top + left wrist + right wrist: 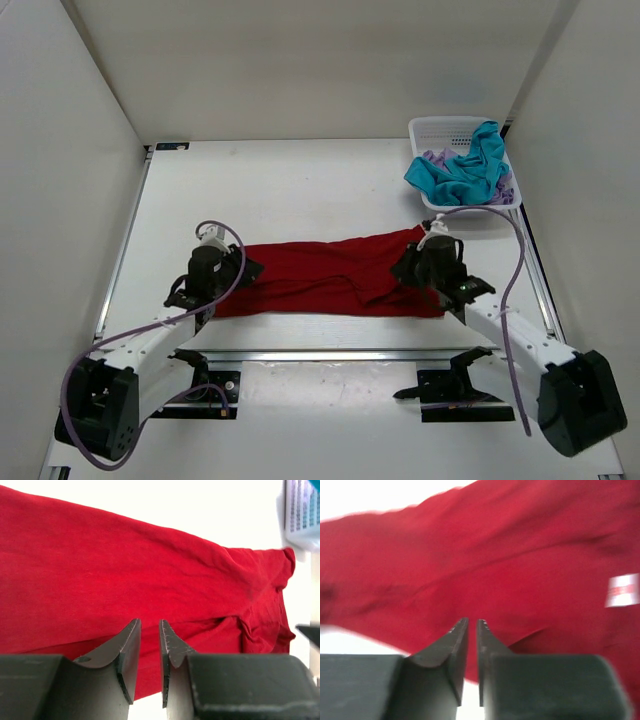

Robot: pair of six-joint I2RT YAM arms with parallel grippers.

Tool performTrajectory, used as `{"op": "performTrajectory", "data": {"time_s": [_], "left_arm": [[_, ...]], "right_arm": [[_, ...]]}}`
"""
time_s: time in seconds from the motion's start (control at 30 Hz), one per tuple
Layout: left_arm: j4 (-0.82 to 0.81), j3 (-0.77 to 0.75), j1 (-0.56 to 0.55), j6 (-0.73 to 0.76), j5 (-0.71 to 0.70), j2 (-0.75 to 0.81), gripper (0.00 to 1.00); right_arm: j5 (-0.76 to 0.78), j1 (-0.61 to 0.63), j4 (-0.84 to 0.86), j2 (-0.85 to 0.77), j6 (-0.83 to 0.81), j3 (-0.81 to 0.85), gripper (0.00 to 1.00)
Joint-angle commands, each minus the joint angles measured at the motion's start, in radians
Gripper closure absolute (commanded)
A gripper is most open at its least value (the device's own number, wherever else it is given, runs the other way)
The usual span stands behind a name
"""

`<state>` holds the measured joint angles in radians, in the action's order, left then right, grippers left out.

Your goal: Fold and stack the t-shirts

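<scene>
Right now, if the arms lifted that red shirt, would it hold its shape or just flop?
Probably flop: the red shirt lies in soft wrinkles and bunches at its right end, so it would likely sag when lifted. It looks thin, so probably light. Pushed, it would likely crumple rather than slide whole.

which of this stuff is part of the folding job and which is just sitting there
Part of the job: deep red cloth t-shirt, spread on the white table; teal-blue cloth t-shirt and pale lavender cloth t-shirt, bunched in the white plastic mesh basket.
Just lying about: the basket itself; the table.
</scene>
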<state>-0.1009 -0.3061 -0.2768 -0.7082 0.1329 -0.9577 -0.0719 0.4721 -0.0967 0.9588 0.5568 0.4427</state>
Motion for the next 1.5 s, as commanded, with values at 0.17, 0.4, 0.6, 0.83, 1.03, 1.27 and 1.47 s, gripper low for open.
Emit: {"op": "performTrajectory", "data": {"time_s": [0.17, 0.4, 0.6, 0.83, 1.03, 1.27, 1.47], "left_arm": [[-0.042, -0.057, -0.081, -0.014, -0.024, -0.042, 0.67], [-0.042, -0.076, -0.173, 0.021, -0.059, -0.084, 0.67], [-0.065, -0.110, -0.193, 0.030, -0.049, -0.118, 0.67], [-0.083, -0.116, -0.177, 0.035, -0.021, -0.108, 0.67], [-0.080, -0.160, -0.225, 0.050, -0.012, -0.151, 0.67], [-0.063, -0.177, -0.274, 0.058, -0.016, -0.185, 0.67], [-0.094, -0.214, -0.338, 0.058, -0.001, -0.289, 0.67]], "right_arm": [[-0.017, -0.153, 0.025, 0.288, -0.135, 0.154, 1.00], [-0.055, -0.142, -0.049, 0.293, -0.161, 0.103, 1.00], [-0.072, -0.050, -0.170, 0.239, -0.163, 0.079, 1.00], [-0.019, 0.186, -0.454, 0.081, -0.109, 0.157, 1.00], [-0.063, 0.011, -0.303, 0.076, -0.143, 0.145, 0.99], [-0.015, -0.029, -0.148, 0.229, -0.143, 0.107, 1.00], [-0.086, 0.033, -0.087, 0.158, -0.052, -0.059, 1.00]]}}
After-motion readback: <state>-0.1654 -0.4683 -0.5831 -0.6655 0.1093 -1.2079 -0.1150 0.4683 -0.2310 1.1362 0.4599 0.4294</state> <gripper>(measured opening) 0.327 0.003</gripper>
